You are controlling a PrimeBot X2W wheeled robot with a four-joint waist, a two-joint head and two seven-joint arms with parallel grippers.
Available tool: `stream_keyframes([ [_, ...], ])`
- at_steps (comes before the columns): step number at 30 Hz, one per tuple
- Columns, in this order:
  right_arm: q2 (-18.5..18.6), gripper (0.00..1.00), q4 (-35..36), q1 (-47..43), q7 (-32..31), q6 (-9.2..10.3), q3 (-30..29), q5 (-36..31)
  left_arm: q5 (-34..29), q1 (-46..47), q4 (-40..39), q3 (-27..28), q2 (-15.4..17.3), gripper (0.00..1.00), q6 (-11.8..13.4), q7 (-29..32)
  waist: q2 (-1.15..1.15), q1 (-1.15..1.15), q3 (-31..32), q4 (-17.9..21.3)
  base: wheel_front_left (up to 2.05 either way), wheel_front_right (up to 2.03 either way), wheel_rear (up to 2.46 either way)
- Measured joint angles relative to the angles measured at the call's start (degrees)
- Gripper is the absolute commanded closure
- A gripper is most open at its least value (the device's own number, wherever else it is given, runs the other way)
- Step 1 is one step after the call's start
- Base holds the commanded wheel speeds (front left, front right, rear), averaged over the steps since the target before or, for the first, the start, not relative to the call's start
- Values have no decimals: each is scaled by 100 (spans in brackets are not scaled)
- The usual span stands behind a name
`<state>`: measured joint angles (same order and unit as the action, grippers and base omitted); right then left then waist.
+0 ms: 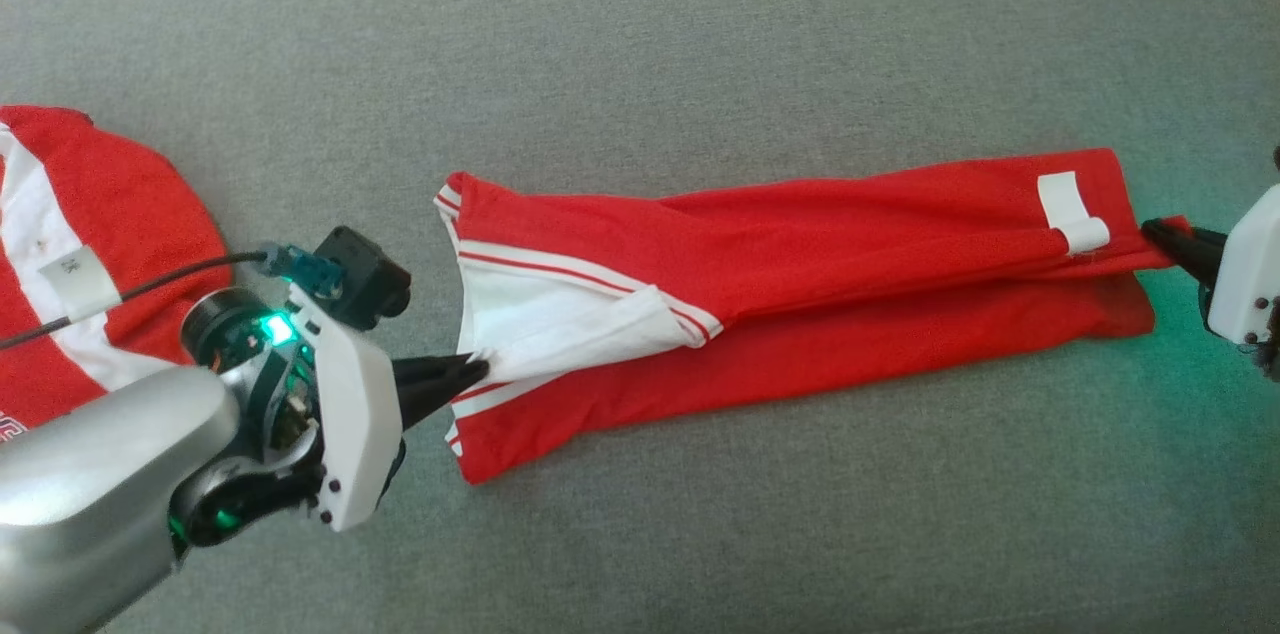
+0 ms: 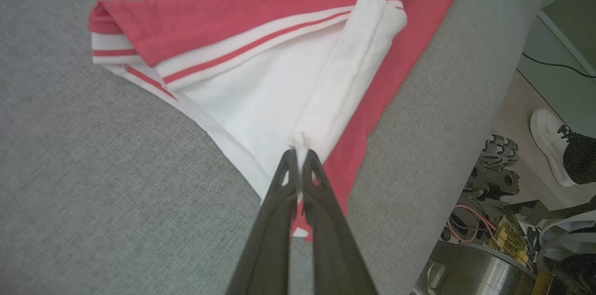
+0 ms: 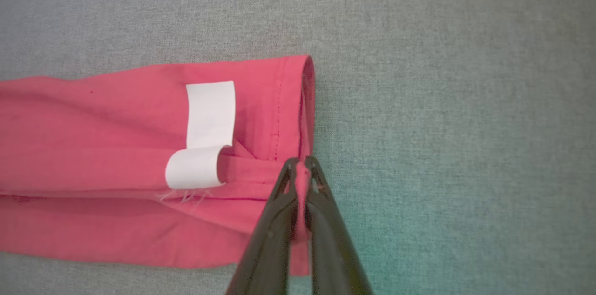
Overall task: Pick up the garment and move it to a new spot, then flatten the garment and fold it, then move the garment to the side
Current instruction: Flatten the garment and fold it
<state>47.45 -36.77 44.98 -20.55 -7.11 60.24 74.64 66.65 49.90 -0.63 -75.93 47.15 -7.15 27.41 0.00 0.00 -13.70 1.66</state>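
Jaws L+R: both pinching shut on garment [image 1: 800, 254] ends | garment lying stretched across mid grey upholstery [image 1: 700, 64] | risk: thin pinch slipping if arms pulling unevenly, fold collapsing

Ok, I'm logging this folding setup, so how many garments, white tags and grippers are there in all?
Garments: 2, the folded garment and a second garment at the left edge.
White tags: 2, right tag and left tag, one on each garment.
Grippers: 2, left gripper and right gripper, each shut on the folded garment.
Total: 6
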Motion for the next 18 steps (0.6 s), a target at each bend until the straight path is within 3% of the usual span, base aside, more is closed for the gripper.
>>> stream_keyframes([
  [6, 12, 100, 27, -87, -335, 0, 22, 125, -4, -122, 4, -4, 25, 100, -1, 126, 0, 0, 44, 51, 0, 0, 0],
  [7, 11, 58, -8, -116, -347, 0, 21, 148, -10, -170, 31, -4, 11, 100, -2, 125, 0, 0, 57, 59, 0, 0, 0],
  [8, 8, 0, -41, -125, -375, 0, 21, 185, -16, -212, 58, -4, -4, 56, -5, 120, 0, 0, 74, 67, 0, 0, 0],
  [9, 8, 0, -81, -123, -439, 0, 20, 213, -15, -243, 101, -5, -27, 0, -22, 94, 0, 0, 94, 75, 0, 0, 0],
  [13, 9, 0, -231, -124, -520, 1, -35, 241, -35, -315, 244, 5, -78, 0, -13, -40, 0, 0, 159, 102, 0, 0, 0],
  [16, 4, 0, -331, -111, -308, 1, -279, 346, -274, -335, 466, 154, -170, 0, 260, -593, 0, 0, 262, 131, 0, 0, 0],
  [18, -10, 0, -291, -102, 67, 1, -456, 350, -324, -339, 692, 501, -311, 0, 623, -1257, 0, 0, 343, 153, 0, 0, 0],
])
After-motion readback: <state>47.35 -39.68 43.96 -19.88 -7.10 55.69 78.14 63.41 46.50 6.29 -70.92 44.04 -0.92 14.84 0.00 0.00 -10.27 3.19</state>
